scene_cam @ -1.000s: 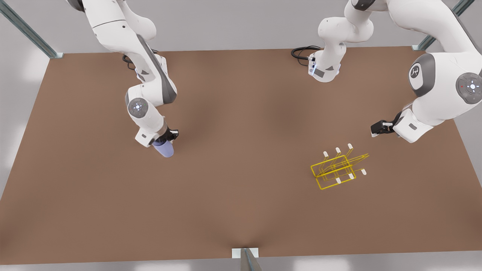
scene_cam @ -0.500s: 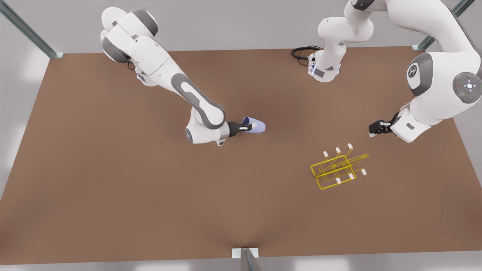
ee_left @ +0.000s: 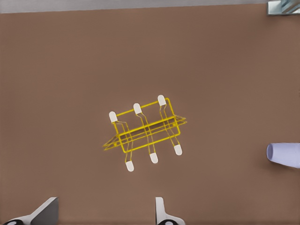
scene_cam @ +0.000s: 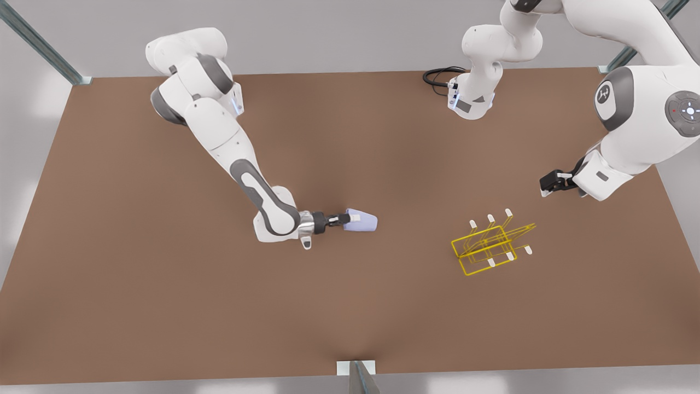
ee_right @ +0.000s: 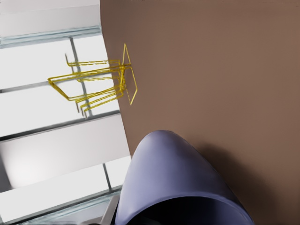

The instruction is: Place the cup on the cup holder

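- Front view: right gripper (scene_cam: 350,220), frame centre, fingers clamped on the lavender cup (scene_cam: 362,221), held on its side above the brown table (scene_cam: 136,284). Yellow wire cup holder (scene_cam: 490,243) stands centre-right, well apart. Left gripper (scene_cam: 546,183), right edge; finger state cannot be told.
- Left wrist view: cup holder (ee_left: 146,132) centre; fingers (ee_left: 161,212) apart; cup (ee_left: 284,154) right edge.
- Right wrist view: cup (ee_right: 178,185) lower centre; cup holder (ee_right: 96,79) upper left.

Cup held out ahead of our right gripper

We see the cup (scene_cam: 362,221) in our right gripper (scene_cam: 350,219), the cup holder (scene_cam: 491,242) well beyond it on the table (scene_cam: 164,306), below our left gripper (scene_cam: 547,183).
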